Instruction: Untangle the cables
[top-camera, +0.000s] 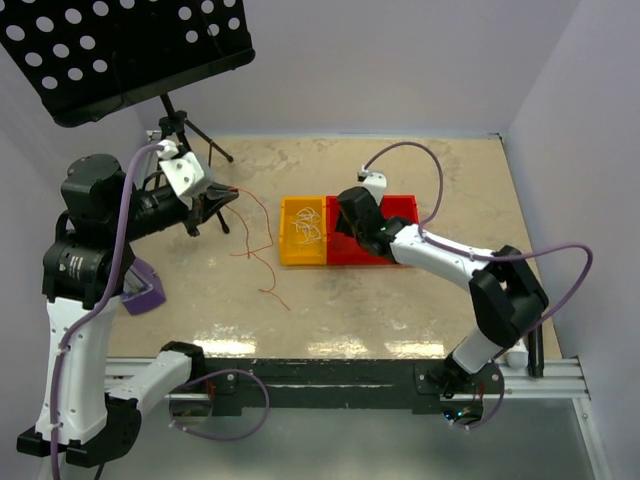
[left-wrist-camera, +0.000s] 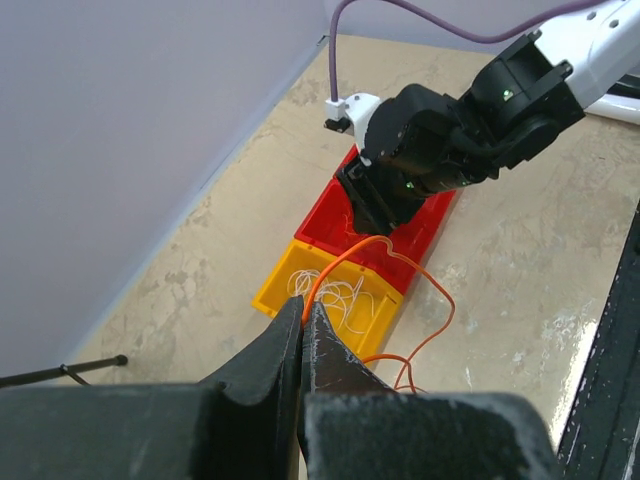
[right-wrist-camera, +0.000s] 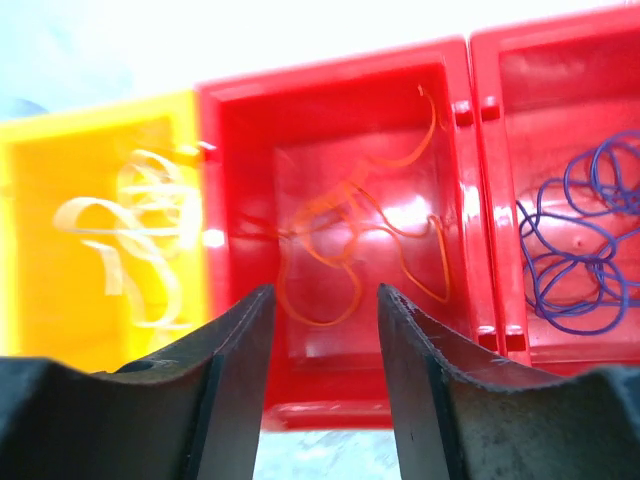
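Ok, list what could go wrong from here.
1. The left gripper pinches the red-orange cable only at its fingertips, so the strand could slip out if moved.
2. That cable's tail trails across the table and may snag or miss the middle red bin.
3. The open right gripper, hovering over the orange cables in that bin, could drag several out together.
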